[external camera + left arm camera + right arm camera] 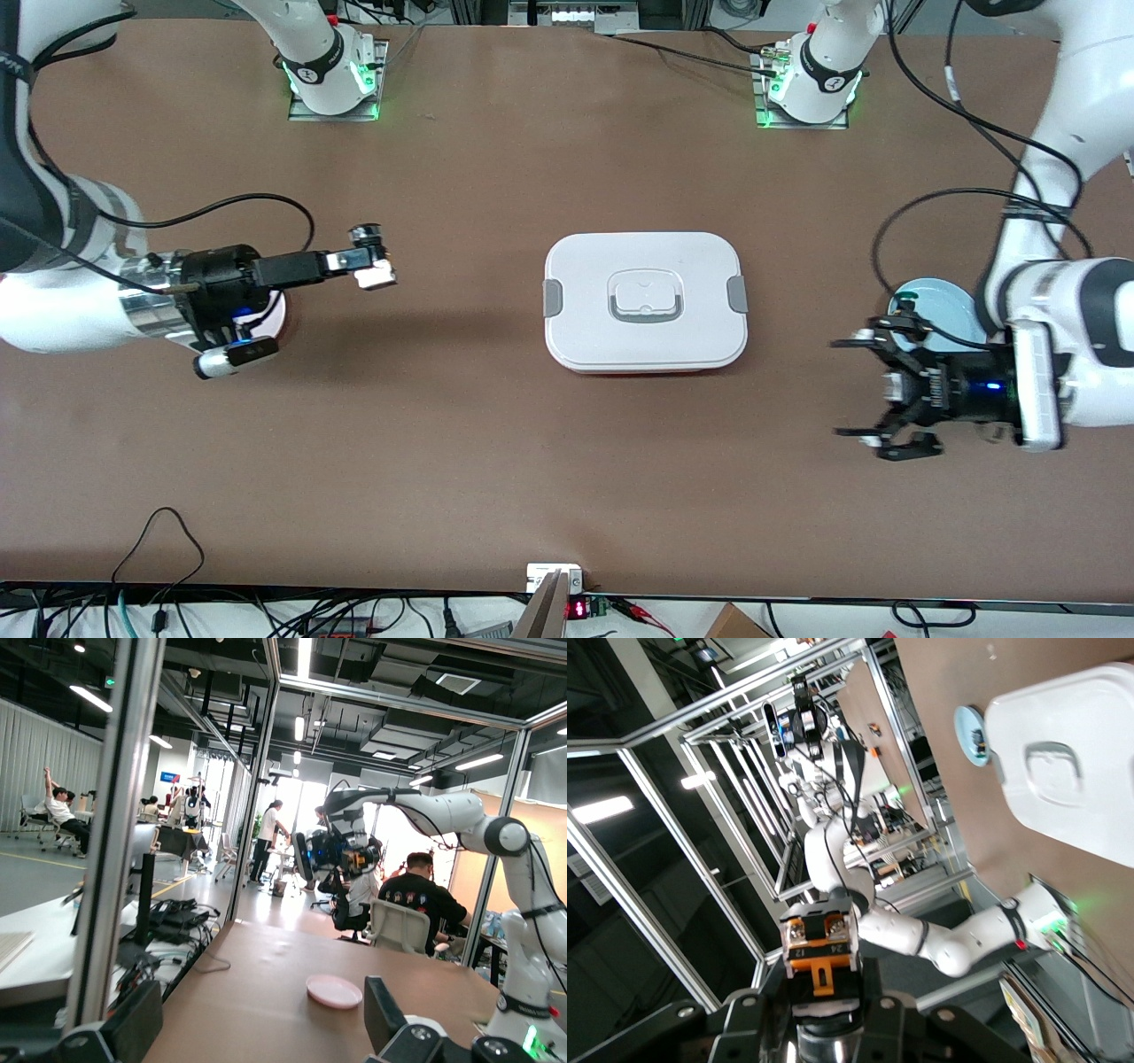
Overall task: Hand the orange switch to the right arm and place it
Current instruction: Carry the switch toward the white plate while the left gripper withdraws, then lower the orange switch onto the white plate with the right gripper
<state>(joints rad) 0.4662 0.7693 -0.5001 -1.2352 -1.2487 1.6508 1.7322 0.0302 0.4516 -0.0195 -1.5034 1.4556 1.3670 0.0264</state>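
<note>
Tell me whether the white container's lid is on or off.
On. The white lid sits flat over the container, covering it fully, with its gray side latches at both ends.

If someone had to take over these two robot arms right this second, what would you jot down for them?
Right gripper: shut on the orange switch, up in the air over bare table toward the right arm's end, near the pink plate.
Left gripper: fingers open, empty, moving high above the table near the blue plate.
White lidded box: mid-table, closed.
Done: the switch is in the right gripper.
Left: set the switch down, probably on the pink plate.
</note>
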